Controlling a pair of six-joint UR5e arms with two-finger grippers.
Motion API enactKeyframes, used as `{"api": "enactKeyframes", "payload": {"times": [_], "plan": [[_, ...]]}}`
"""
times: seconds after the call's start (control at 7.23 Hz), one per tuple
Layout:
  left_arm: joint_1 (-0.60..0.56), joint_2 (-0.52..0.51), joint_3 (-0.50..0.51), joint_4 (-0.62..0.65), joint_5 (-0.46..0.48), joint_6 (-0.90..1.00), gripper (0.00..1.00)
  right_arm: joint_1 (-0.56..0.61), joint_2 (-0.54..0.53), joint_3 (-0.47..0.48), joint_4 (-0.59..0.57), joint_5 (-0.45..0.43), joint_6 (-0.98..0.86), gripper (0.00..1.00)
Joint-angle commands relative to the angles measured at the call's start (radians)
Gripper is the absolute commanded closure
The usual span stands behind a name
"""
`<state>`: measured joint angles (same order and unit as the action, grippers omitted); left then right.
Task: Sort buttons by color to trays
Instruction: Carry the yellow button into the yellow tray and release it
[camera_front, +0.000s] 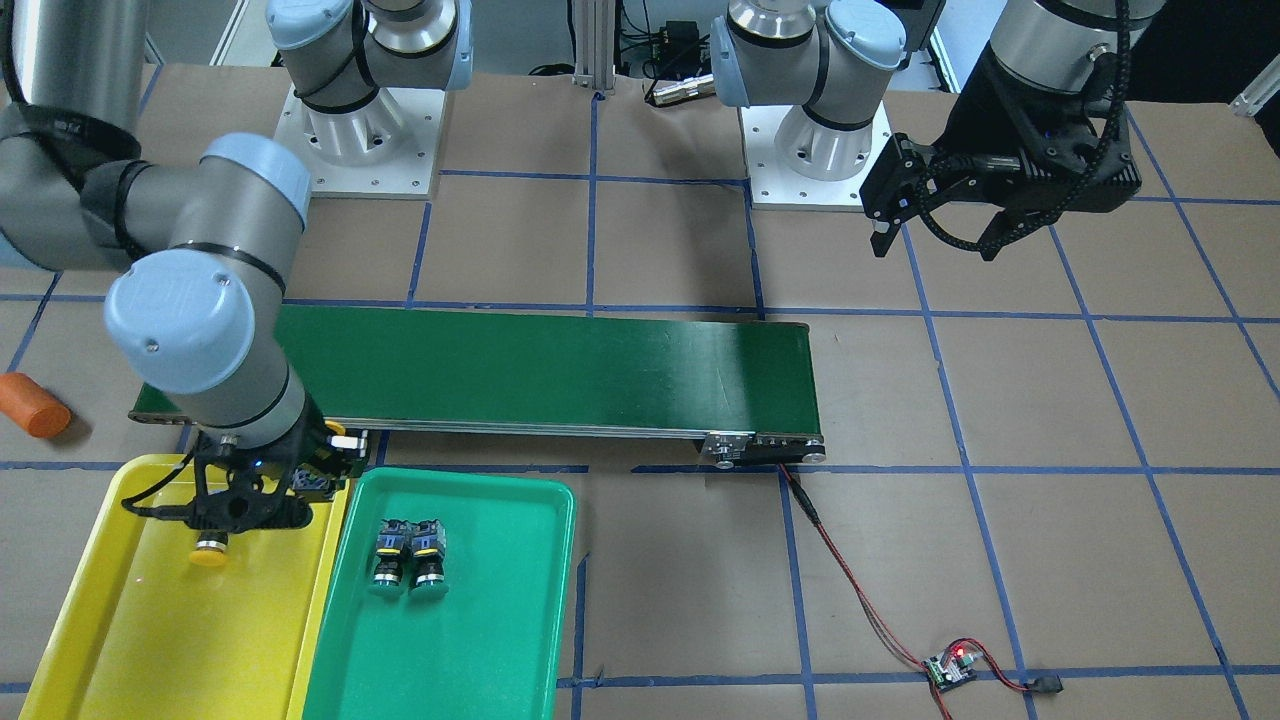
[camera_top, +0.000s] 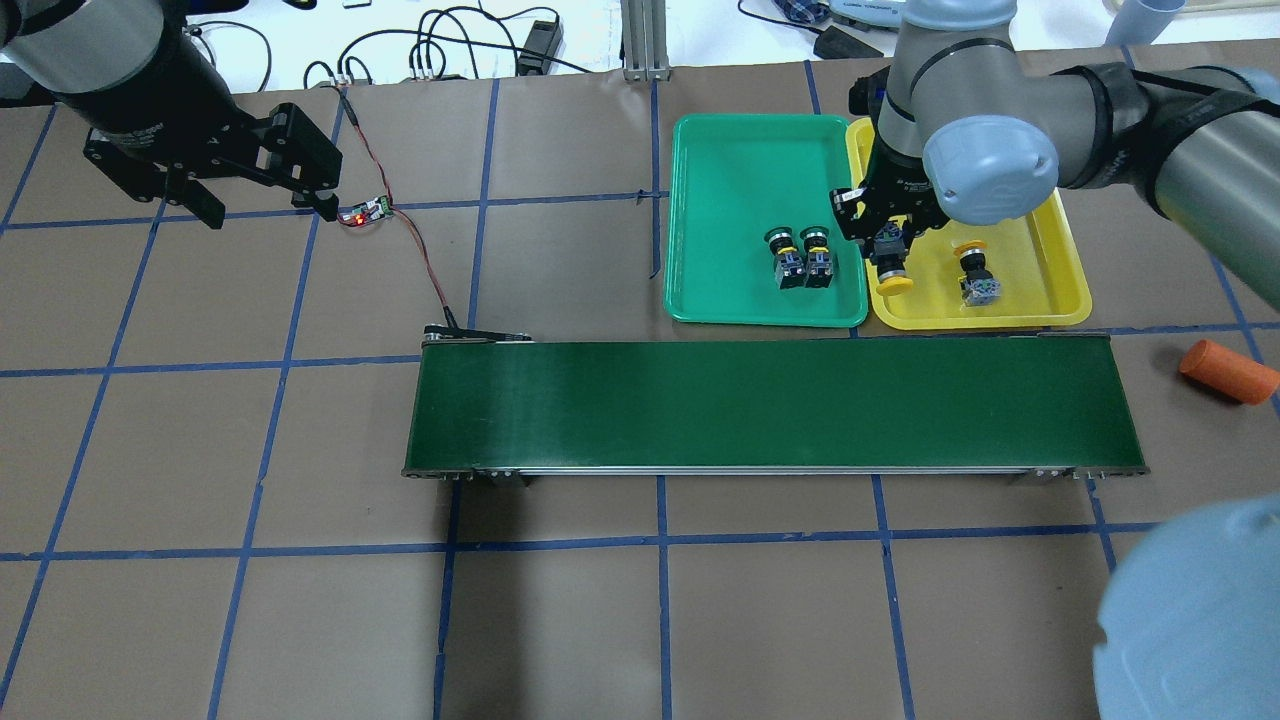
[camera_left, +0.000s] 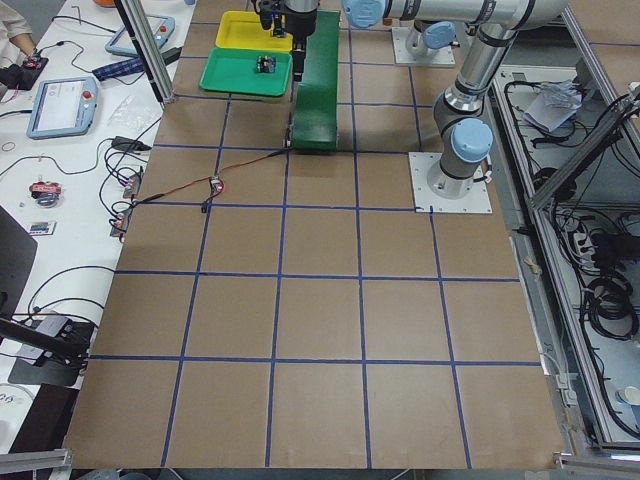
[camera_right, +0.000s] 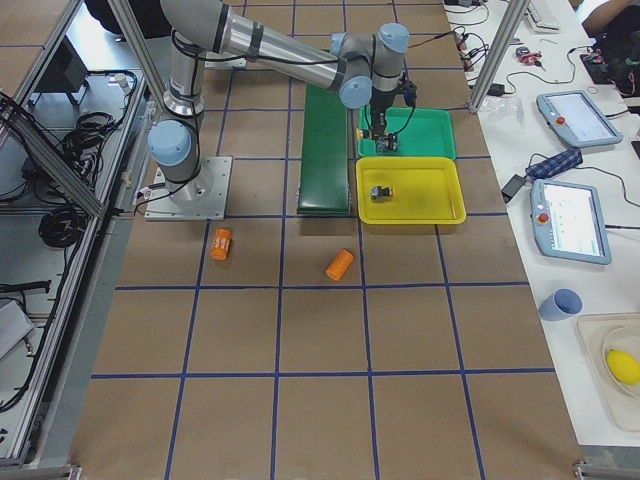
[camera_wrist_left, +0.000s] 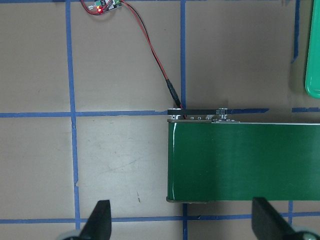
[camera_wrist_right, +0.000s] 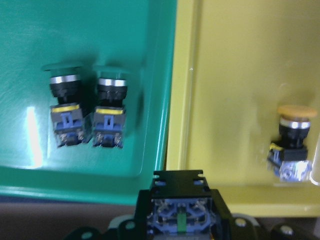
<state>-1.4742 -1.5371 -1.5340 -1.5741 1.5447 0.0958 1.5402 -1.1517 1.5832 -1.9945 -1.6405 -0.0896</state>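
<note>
Overhead, you see the right gripper (camera_top: 888, 250) clamping the last yellow button (camera_top: 894, 284), yellow tray (camera_top: 1050, 300) beneath its fingers; the rest lie sorted. Only release remains. Your left gripper (camera_top: 270, 212) gapes wide.

A shallow, round-cornered green plastic tray (camera_top: 740, 160) and a matching yellow plastic tray (camera_top: 1040, 295) lie long edge to long edge. Two green-capped black-grey push-button switches (camera_top: 781, 257) (camera_top: 817, 255) lie on their sides, touching, near the green tray's edge by the yellow tray. One yellow-capped push-button switch (camera_top: 975, 272) lies on its side in the yellow tray. A second yellow-capped switch (camera_top: 893, 280) hangs sideways in the clamped right gripper (camera_top: 889, 250), near that tray's edge beside the green tray.
</note>
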Motion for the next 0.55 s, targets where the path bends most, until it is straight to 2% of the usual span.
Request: {"api": "enactKeyframes", "payload": {"times": [0.0,0.28,0.41], "plan": [[0.000,0.000,-0.001,-0.001,0.000,-0.001,0.00,-0.073,0.107,-0.023,-0.120,-0.007,-0.126,0.94],[0.000,-0.001,0.000,0.000,0.000,-0.001,0.00,-0.104,0.125,-0.022,-0.122,-0.007,-0.131,0.00],[0.002,-0.001,0.000,0.000,0.000,-0.001,0.00,-0.104,0.116,-0.022,-0.115,-0.004,-0.131,0.00]]}}
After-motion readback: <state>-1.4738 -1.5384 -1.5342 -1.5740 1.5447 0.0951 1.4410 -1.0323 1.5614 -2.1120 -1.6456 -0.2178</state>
